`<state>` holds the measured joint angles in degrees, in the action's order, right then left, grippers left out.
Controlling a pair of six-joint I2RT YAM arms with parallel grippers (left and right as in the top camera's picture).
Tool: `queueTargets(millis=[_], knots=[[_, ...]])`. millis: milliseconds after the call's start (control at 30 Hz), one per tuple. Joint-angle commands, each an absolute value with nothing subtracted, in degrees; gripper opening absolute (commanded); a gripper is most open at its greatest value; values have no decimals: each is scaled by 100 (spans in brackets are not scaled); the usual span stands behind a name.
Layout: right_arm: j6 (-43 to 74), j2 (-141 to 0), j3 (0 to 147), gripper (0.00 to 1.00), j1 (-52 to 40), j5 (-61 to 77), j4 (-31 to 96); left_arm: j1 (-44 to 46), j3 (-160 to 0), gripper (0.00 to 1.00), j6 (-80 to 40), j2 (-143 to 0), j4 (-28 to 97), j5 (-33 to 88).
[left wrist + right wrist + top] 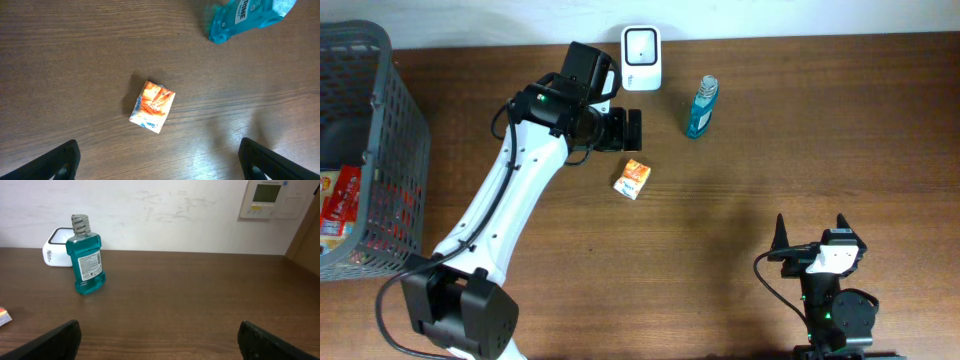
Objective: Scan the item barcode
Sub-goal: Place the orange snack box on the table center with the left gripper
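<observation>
Hovering with jaws spread and empty, the left gripper point(632, 130) is near one orange carton point(632, 179) lying on the table point(820, 120). Farther out stand one blue mouthwash bottle point(700, 107), one white scanner point(641, 44) and one grey basket point(380, 150). The right gripper point(810, 232) also gapes empty.

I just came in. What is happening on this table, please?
The left arm reaches across the table, and the left gripper hangs open near a small orange carton, which lies on the wood with nothing touching it. A white scanner stands at the far edge, and a blue mouthwash bottle stands upright a little apart from it. The right gripper is open and empty, parked at the near edge. A grey basket holds more goods.
</observation>
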<state>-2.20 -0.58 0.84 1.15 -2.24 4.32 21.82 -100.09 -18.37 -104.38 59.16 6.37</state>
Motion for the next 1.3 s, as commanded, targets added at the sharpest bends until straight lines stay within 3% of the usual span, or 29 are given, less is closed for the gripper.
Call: queueTargets(millis=[0,233,367,433,467,533,567,700,800,833,867,900,967,1067,1133,1233,1267], knots=[[-259,-30,32,99,152,-226,451,2182,-10036,99,-1835,-10412,5927,613],[-259,-30,32,99,152,-226,451,2182,-10033,99,-1833,-10414,5931,589],[-259,-30,32,98,152,-226,451,2211,-9909,48,-1835,-10453,6040,405],[-259,-30,32,98,152,-226,451,2246,-9459,37,-1507,-10477,5872,298],[-259,-30,32,98,152,-226,451,2246,-9170,35,-982,-10521,5487,320],[-259,-30,32,99,152,-226,451,2246,-8687,52,-434,-10628,4836,327],[-259,-30,32,99,152,-226,451,2244,-8488,56,-244,-10733,4552,386],[-259,-30,32,99,152,-226,451,2248,-8254,56,174,-11570,3514,687],[-259,-30,32,99,152,-226,451,2250,-8254,39,174,-11885,3577,1481],[-259,-30,32,98,152,-226,451,2250,-8254,20,130,-11907,3607,1566],[-259,-30,32,99,152,-226,451,2250,-8254,14,-21,-11904,3695,1520],[-259,-30,32,99,152,-226,451,2248,-8256,0,-84,-11904,3787,1522],[-259,-30,32,98,152,-226,451,2191,-8538,0,-325,-11828,4224,1369],[-259,-30,32,98,152,-226,451,2126,-9854,0,-1079,-11301,5749,-40],[-259,-30,32,99,152,-226,451,2130,-9979,0,-1533,-11185,6241,-49],[-259,-30,32,99,152,-226,451,2130,-9262,0,-3000,-11362,5828,-1494],[-259,-30,32,99,152,-226,451,2132,-8897,0,-3435,-11389,5607,-1479]])
